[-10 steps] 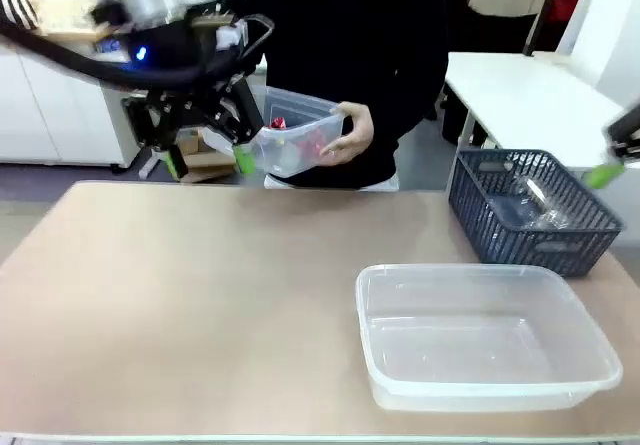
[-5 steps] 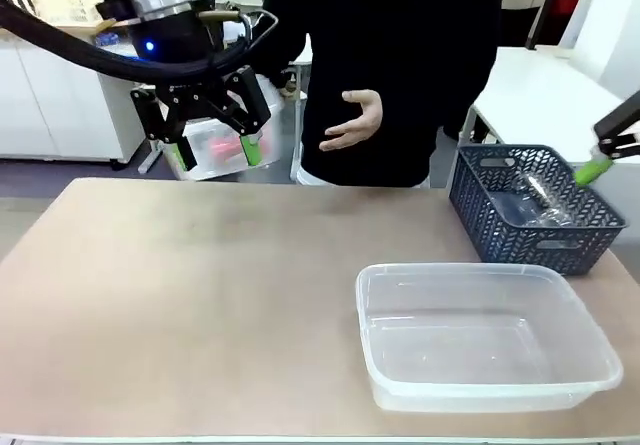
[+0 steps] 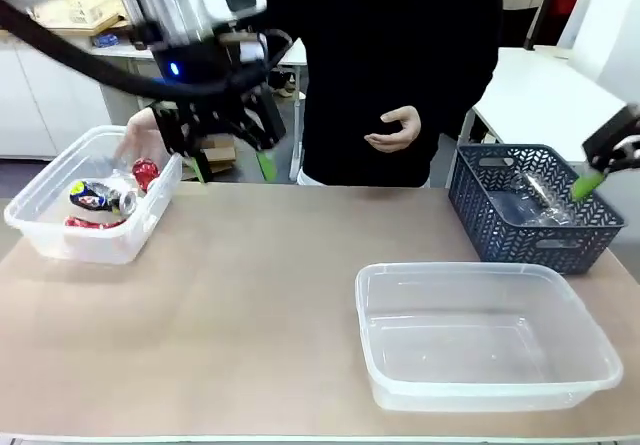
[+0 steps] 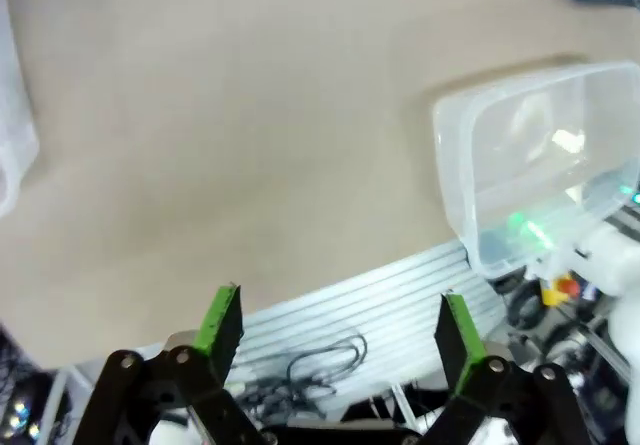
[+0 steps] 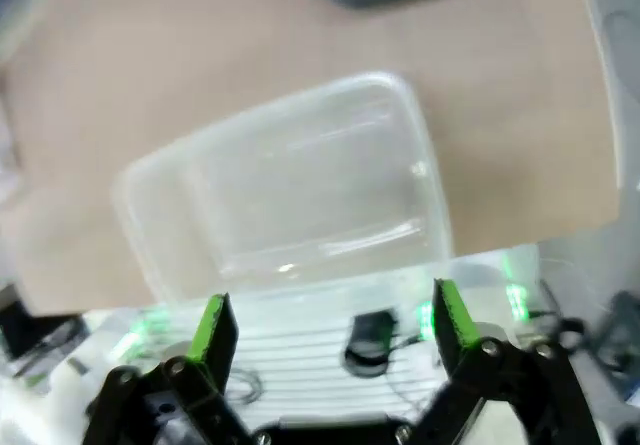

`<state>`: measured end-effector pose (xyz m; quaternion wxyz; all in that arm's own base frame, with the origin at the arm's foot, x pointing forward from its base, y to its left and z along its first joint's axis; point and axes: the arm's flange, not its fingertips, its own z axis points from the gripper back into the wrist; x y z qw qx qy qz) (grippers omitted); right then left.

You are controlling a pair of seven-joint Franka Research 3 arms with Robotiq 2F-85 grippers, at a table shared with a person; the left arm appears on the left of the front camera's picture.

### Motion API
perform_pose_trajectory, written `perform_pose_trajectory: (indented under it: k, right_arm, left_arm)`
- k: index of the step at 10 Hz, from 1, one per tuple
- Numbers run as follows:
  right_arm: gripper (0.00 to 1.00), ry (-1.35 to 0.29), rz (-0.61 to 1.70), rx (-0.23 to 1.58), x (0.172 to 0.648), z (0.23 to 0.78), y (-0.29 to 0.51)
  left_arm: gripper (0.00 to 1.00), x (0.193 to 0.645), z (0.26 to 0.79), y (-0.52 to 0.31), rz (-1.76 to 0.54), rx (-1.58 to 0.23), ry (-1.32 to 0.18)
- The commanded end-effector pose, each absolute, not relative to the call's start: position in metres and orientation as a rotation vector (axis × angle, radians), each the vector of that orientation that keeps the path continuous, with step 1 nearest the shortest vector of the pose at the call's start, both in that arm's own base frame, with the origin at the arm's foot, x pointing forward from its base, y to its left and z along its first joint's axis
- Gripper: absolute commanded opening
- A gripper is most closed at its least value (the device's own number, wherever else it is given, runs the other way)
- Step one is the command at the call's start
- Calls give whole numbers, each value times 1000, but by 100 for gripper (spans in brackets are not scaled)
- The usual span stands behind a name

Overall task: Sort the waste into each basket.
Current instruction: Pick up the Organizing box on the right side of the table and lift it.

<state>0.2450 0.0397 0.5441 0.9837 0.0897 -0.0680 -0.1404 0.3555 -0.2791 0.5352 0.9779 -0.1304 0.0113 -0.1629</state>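
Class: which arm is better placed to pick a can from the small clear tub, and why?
Left. The open left gripper hangs close beside the small clear plastic tub of red and blue metal cans; the open right gripper is across the table, high up near the large clear plastic tub.

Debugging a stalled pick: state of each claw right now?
Left claw: open, holding nothing.
Right claw: open, holding nothing.
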Motion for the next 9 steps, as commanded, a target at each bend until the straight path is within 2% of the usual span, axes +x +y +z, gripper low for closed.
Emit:
perform_pose_trajectory:
  k: [1, 4, 5, 6, 8, 9]
  right_arm:
    - [100, -164, -276, 36, 245, 477, 34]
    - [100, -66, -189, 55, 232, 395, 40]
    - [100, -108, -342, -73, 234, 399, 25]
    - [100, -69, -219, 65, 282, 498, 53]
    - [100, -55, -247, 27, 292, 488, 48]
    - [100, -66, -171, -10, 306, 478, 62]
  left_arm:
    - [100, 375, 462, -328, -310, -233, 45]
    - [100, 385, 363, -393, -371, -182, 168]
    - [100, 381, 363, -402, -389, -89, 164]
    - [100, 369, 364, -371, -369, -204, 132]
    - [100, 369, 364, -371, -369, -204, 132]
    - [100, 377, 353, -390, -381, -183, 143]
